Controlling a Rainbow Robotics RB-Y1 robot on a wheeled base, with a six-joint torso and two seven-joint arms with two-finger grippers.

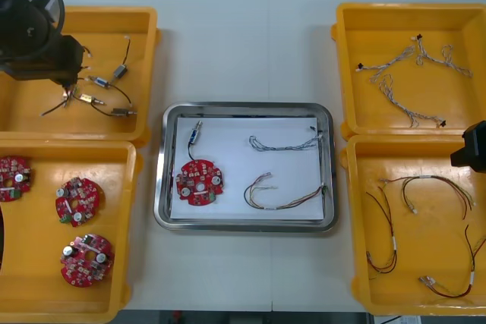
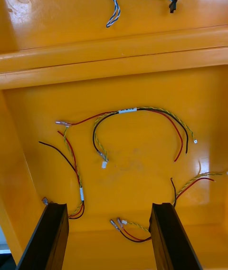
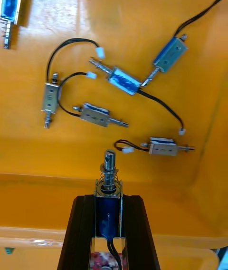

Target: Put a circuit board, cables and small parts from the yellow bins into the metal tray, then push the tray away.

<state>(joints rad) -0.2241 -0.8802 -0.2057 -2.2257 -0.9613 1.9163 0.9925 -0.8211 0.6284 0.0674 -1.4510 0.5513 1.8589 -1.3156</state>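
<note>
**Left side.** The left gripper (image 3: 108, 199) is held over the far left yellow bin (image 1: 144, 17). It is pinched across the body of one held small metal part (image 3: 108, 182), whose pin end points away from the wrist. This grip is judged suited to carrying the part to the tray. Six loose small metal parts (image 3: 122, 81) are counted on the bin floor below. In the near left yellow bin (image 1: 30, 233), three spare circuit boards (image 1: 77, 201) are counted, lying flat and apart.

**Centre of the tabletop (image 1: 228, 36).** The metal tray (image 1: 247, 108) is found between the bins and is not yet pushed away. Four things are counted inside it:
- one tray circuit board (image 1: 199, 182) at near left
- one tray small part (image 1: 196, 133) just beyond the board
- one blue and white cable (image 1: 285, 143) to the right
- one red and yellow cable (image 1: 285, 201) to the right

They are laid apart, so nothing is buried.

**Right side.** In the far right yellow bin (image 1: 342, 13), at least three twisted cables (image 1: 402, 58) are noted. They are close together, so no exact count is given. In the near right yellow bin (image 1: 353, 225), three loose wire cables (image 1: 425, 184) are noted. The right gripper (image 2: 109, 209) hangs above these with its fingers spread and nothing between them. It is judged to be waiting.
</note>
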